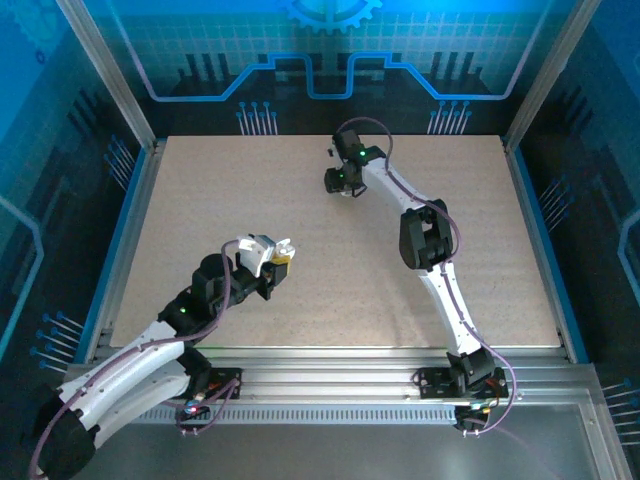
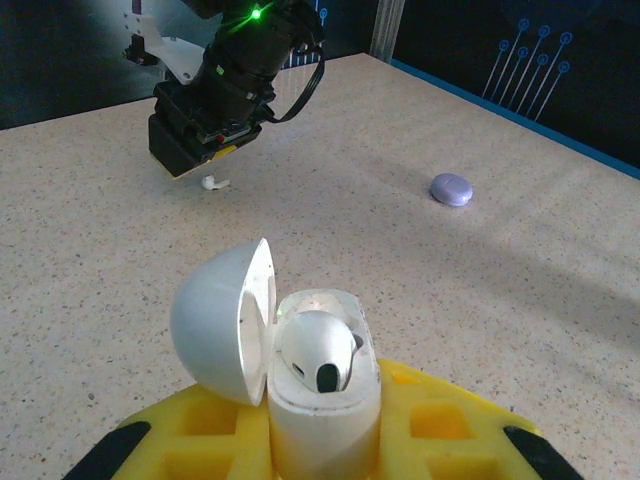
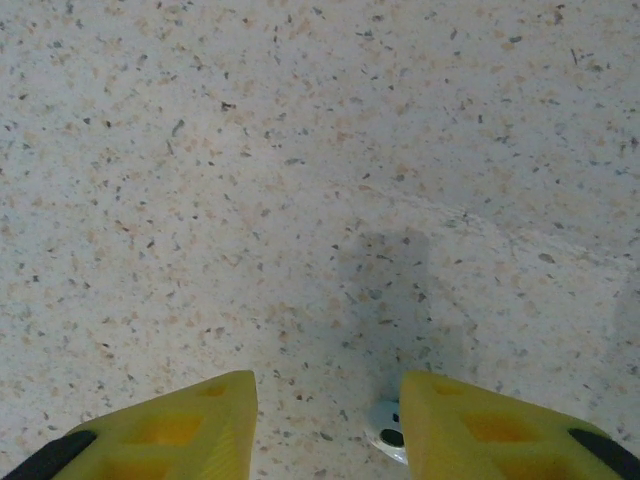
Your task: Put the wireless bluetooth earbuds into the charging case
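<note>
Gripping the case (image 2: 322,420) between its yellow fingers (image 2: 445,425), the left pincer (image 2: 320,445) is clamped on the case's lower body, which stands upright right at the fingertips. The lid (image 2: 222,322) is swung open to the left of the pincer's own view, a white dome standing on edge beside the body. One earbud (image 2: 318,352) sits in the body's hollow, its dark tip facing the camera. Ahead of this pincer the speckled table (image 2: 420,280) runs on, and well off to the front right lies a small lilac disc (image 2: 451,189), apart from everything else. Farther ahead and to the left, the right pincer (image 2: 195,152) hangs low over the table with the loose earbud (image 2: 214,183) lying on the surface just beneath its tip. In its own wrist view the right pincer (image 3: 330,425) has its jaws apart, with bare table between them; the loose earbud (image 3: 385,432) lies flat within that gap, just beside the inner edge of the finger on the right of the view, and is not pinched. From above, the left pincer (image 1: 272,256) holds the case (image 1: 262,247) near the table's middle left, while the right pincer (image 1: 343,188) points down near the far edge, the two well apart.
</note>
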Motion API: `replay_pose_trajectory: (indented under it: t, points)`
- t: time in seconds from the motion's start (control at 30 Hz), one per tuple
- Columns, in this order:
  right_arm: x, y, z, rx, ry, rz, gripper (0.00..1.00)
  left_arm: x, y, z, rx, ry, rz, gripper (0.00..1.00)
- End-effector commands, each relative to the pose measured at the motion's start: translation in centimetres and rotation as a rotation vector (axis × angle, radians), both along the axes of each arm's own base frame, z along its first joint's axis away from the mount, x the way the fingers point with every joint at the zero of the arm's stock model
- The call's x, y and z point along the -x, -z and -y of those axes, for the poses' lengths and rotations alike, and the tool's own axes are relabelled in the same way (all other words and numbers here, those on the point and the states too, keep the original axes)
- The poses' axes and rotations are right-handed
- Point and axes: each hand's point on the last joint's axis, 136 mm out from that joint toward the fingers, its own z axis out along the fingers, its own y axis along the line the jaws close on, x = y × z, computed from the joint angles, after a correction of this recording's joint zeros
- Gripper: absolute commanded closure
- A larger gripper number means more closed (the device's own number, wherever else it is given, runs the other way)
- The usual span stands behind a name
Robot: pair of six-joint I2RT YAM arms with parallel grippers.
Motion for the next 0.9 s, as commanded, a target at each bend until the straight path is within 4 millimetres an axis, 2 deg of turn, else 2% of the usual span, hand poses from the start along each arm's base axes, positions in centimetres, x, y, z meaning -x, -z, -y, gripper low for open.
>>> replay_pose_trajectory:
  t: [0.0,0.87]
  points:
    - [0.2,1.2,1.4,0.054,0.001,-0.025,0.57,-0.4,-2.7,0.4,0.026,0.004,0.070,0.82]
    - [0.8,3.4,2.8,0.092,0.007,-0.081,0.63,-0.5,-2.5,0.5,0.023,0.005,0.066,0.82]
